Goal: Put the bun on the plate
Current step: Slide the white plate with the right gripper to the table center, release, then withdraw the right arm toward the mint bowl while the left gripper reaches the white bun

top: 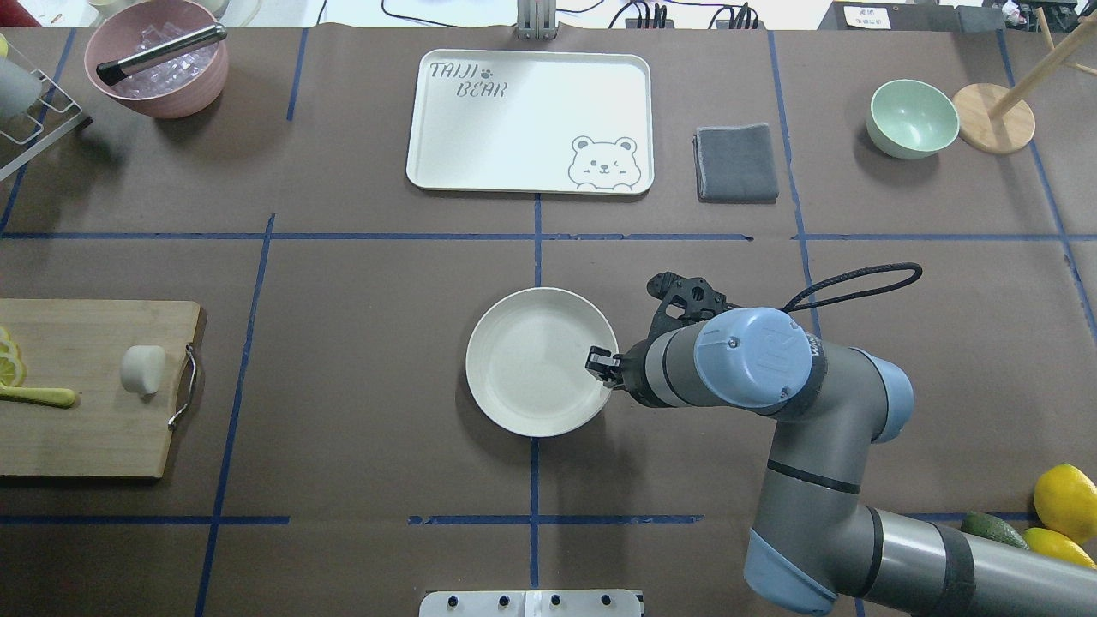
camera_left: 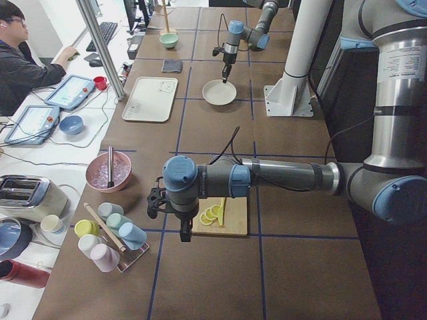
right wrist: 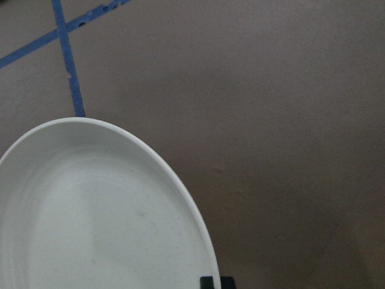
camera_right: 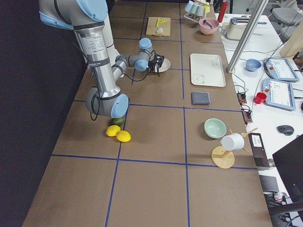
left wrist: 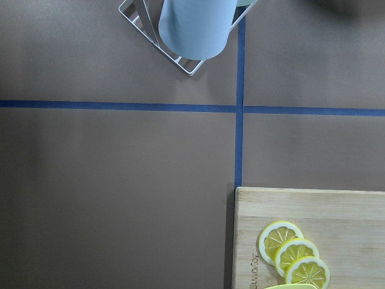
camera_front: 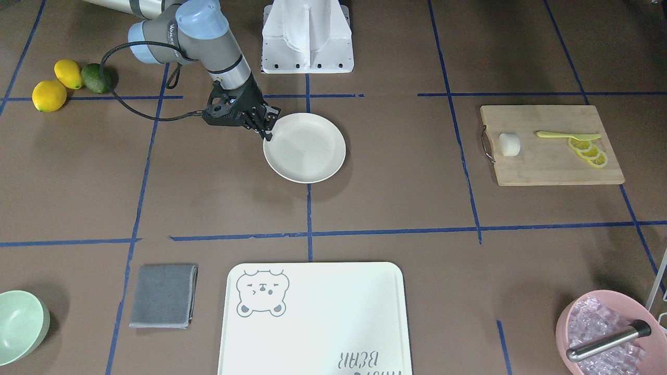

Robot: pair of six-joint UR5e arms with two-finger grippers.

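Note:
The bun (camera_front: 509, 144) (top: 142, 369), a small white roll, lies on the wooden cutting board (top: 86, 411) at the table's left end, beside lemon slices (camera_front: 589, 152) and a yellow knife. The cream plate (camera_front: 312, 156) (top: 531, 360) (right wrist: 90, 211) is held just above the table's middle. My right gripper (camera_front: 268, 127) (top: 602, 360) is at the plate's rim on the robot's right side, shut on it. My left gripper (camera_left: 180, 230) hangs above the table just past the board's lemon end, away from the bun; I cannot tell whether it is open or shut.
A white bear tray (top: 514, 120), a grey cloth (top: 735, 163) and a mint bowl (top: 913, 118) line the far side. A pink bowl of ice (top: 158, 64) and a cup rack (left wrist: 195, 30) stand far left. Lemons and an avocado (top: 1063, 501) lie near right. A person (camera_left: 20, 60) sits beyond.

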